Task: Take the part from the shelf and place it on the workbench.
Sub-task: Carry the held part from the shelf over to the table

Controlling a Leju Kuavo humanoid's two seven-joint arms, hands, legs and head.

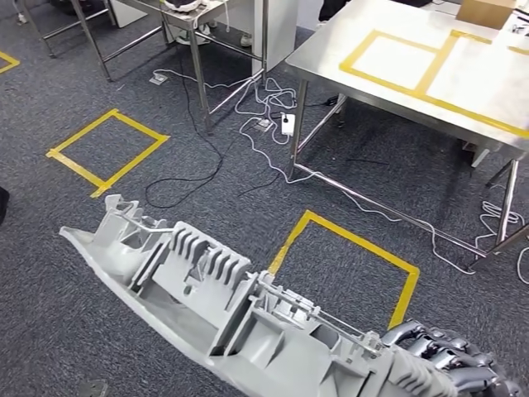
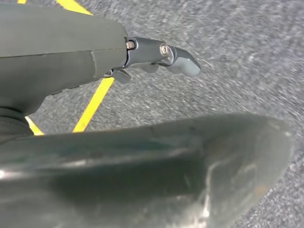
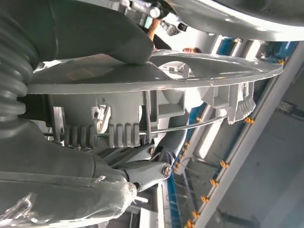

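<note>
Step in hand, by judgement: the carrying step. The part, a long grey moulded plastic piece with ribs and a thin metal rod along it, is off the shelf and is hanging in the air above the grey carpet floor, low in the head view. It is not yet on the surface, the steel workbench with yellow tape rectangles marked on its top, which is standing well apart, ahead and to the robot's right.

Right robot hand: it is grasping the part at the part's near end. Its dark fingers are closing against the ribbed side, and the thick grey thumb is pressing on the smooth outer face, so the part is being pinched between them.

Left robot hand: its fingers are pointing out straight over the carpet, with a broad, blurred grey surface lying close in front of the camera. Whether this hand is touching or supporting anything, I cannot tell.

Next move, by judgement: the robot is needing to close on the surface and bring the part over one of the taped rectangles before lowering it. The part is being held near one end, so the long free end is likely to sag or swing; a level, slow approach is called for, clearing the surface edge.

A yellow tape square is lying on the floor just beyond the part, and loose cables are trailing near the bench legs.
</note>
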